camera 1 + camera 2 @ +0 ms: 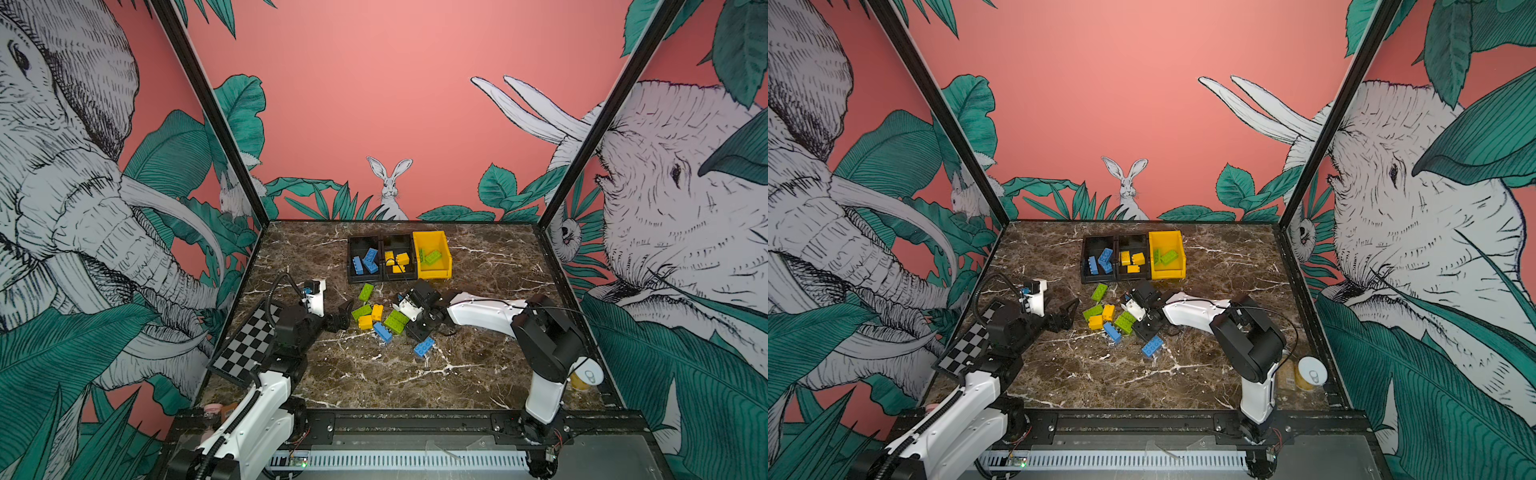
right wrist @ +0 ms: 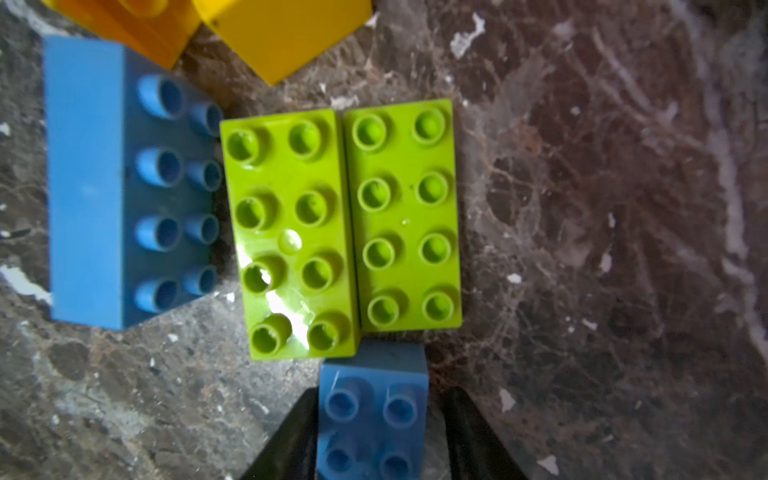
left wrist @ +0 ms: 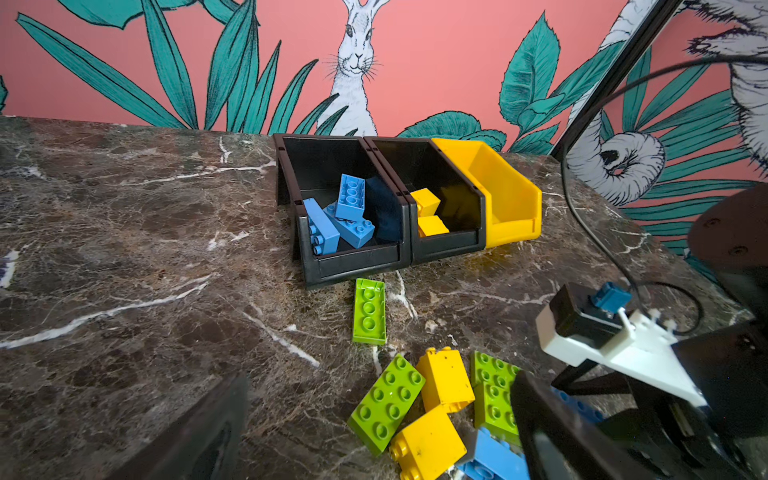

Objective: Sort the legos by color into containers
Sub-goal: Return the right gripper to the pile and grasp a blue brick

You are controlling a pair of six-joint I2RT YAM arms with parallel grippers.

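Loose legos lie mid-table: green (image 1: 366,291), green (image 1: 361,311), two yellow (image 1: 377,311), a green pair (image 1: 396,321) and blue ones (image 1: 382,331) (image 1: 424,346). At the back, one black bin (image 1: 361,277) holds blue bricks, another black bin (image 1: 401,276) holds yellow, and the yellow bin (image 1: 434,274) holds green. My right gripper (image 2: 380,436) is low beside the green pair (image 2: 345,224), closing on a blue brick (image 2: 374,415). A thin strip of marble shows at one finger. My left gripper (image 3: 374,440) stands open just left of the pile, holding nothing.
A checkerboard (image 1: 245,349) leans at the table's left edge behind my left arm. A yellow can (image 1: 586,374) stands at the front right corner. The right arm's cable (image 3: 582,216) hangs near the yellow bin's side.
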